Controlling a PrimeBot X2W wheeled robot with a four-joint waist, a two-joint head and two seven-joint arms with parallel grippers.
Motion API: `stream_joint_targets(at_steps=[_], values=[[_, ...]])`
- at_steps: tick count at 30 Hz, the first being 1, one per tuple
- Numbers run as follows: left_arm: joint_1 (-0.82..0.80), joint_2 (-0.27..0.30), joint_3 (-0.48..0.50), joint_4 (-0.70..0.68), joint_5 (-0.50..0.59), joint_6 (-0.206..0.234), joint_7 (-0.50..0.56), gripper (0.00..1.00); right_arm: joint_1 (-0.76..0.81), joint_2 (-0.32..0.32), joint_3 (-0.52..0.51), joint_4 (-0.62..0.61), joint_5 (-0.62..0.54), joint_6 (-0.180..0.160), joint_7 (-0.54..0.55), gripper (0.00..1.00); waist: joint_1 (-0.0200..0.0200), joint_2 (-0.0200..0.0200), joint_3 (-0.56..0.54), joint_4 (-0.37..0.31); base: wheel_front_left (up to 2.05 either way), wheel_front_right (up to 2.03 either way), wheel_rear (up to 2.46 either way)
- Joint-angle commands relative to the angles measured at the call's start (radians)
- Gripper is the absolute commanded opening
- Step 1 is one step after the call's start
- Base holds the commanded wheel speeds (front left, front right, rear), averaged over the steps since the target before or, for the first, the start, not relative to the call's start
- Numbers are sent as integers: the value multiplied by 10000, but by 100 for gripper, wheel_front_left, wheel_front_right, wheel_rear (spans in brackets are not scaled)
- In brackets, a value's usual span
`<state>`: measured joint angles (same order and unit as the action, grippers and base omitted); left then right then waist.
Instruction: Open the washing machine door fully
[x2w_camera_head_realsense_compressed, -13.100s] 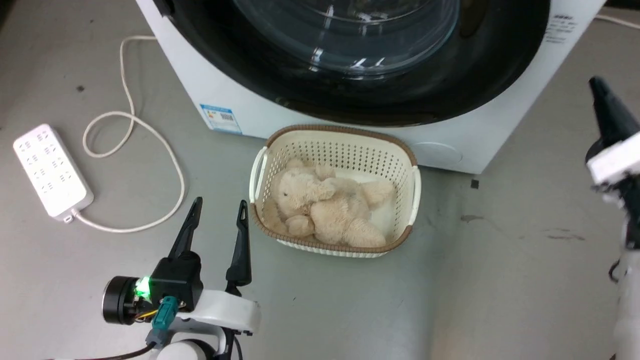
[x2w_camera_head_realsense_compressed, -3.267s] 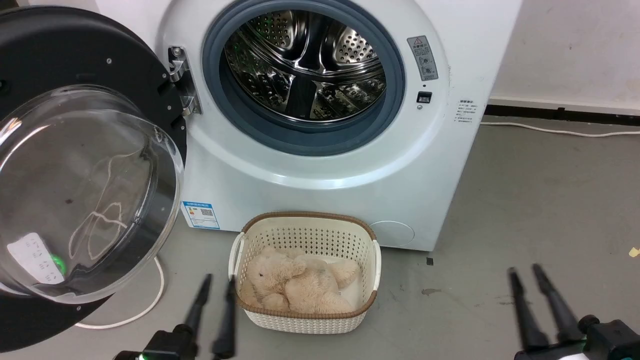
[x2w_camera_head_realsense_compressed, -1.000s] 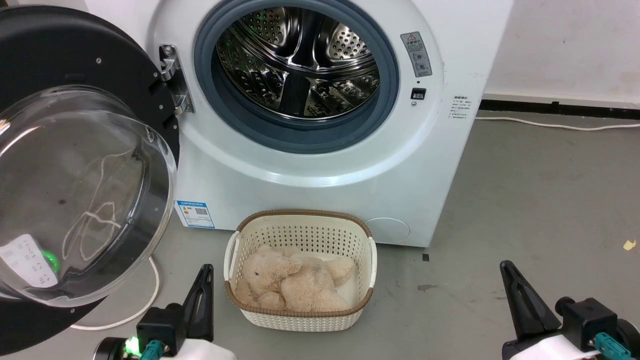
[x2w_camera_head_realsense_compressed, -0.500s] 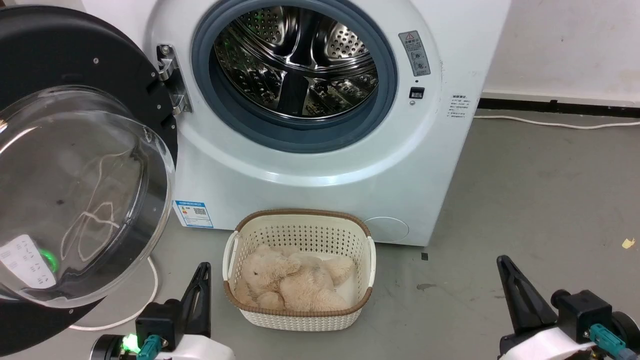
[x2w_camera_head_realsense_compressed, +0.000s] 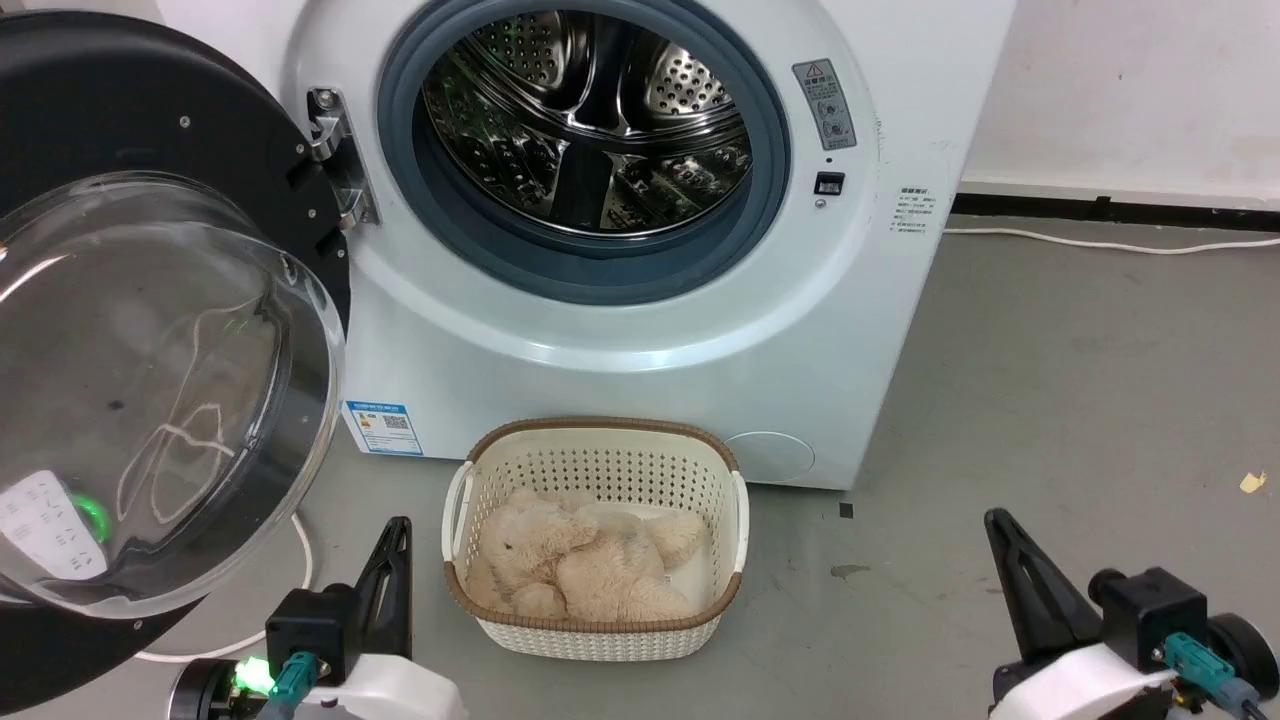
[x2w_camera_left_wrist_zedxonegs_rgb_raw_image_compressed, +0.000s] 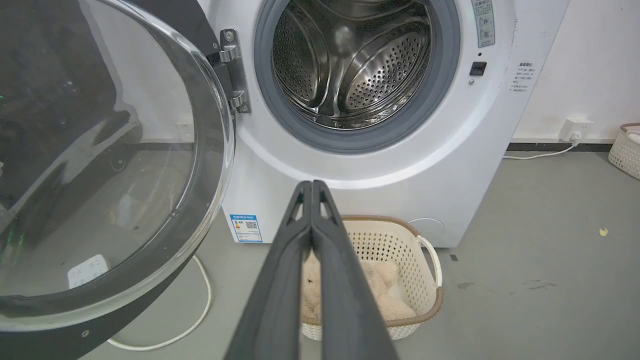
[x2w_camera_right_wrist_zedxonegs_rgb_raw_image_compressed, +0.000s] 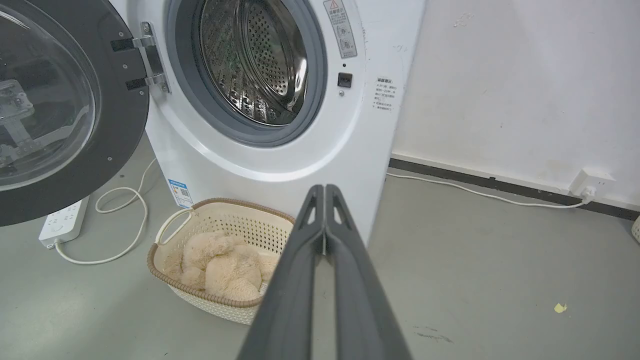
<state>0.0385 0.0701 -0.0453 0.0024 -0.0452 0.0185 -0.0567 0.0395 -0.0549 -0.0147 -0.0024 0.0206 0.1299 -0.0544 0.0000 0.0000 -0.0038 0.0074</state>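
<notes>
Grey floor (x2w_camera_head_realsense_compressed: 1050, 380) before the washing machine (x2w_camera_head_realsense_compressed: 640, 330): the washing machine door (x2w_camera_head_realsense_compressed: 120, 100) hangs wide off its left-edge hinge (x2w_camera_head_realsense_compressed: 335, 160); left gripper (x2w_camera_head_realsense_compressed: 398, 535) and right gripper (x2w_camera_head_realsense_compressed: 1000, 530), fingers pressed together empty, hover clear, task seemingly complete.

We find the open drum (x2w_camera_head_realsense_compressed: 590, 120) clear in front; the door (x2w_camera_head_realsense_compressed: 150, 380) juts out at its left, and a basket (x2w_camera_head_realsense_compressed: 600, 430) sits on the floor below.

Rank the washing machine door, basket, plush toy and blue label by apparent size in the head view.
1. washing machine door, though it stands nearer the camera, which enlarges it
2. basket
3. plush toy
4. blue label
</notes>
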Motion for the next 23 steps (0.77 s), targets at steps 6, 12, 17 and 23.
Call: stream_joint_targets(at_steps=[6, 12, 17, 23], values=[[-249, -115, 208, -21, 216, -82, 233, 0, -245, 41, 71, 19, -101, 7, 209, 0, 1, 0, 14, -27, 0, 0, 0], [-299, -146, 298, -22, 302, -120, 356, 0, -300, 43, 99, 21, -140, 7, 332, 0, 0, 0, 22, -45, 0, 0, 0], [-341, -171, 373, -23, 375, -152, 458, 0, -347, 45, 122, 22, -172, 8, 435, 0, 0, 0, 30, -59, 0, 0, 0], [-385, -199, 453, -24, 452, -185, 567, 0, -395, 47, 147, 24, -206, 8, 544, 0, 0, 0, 38, -74, 0, 0, 0]])
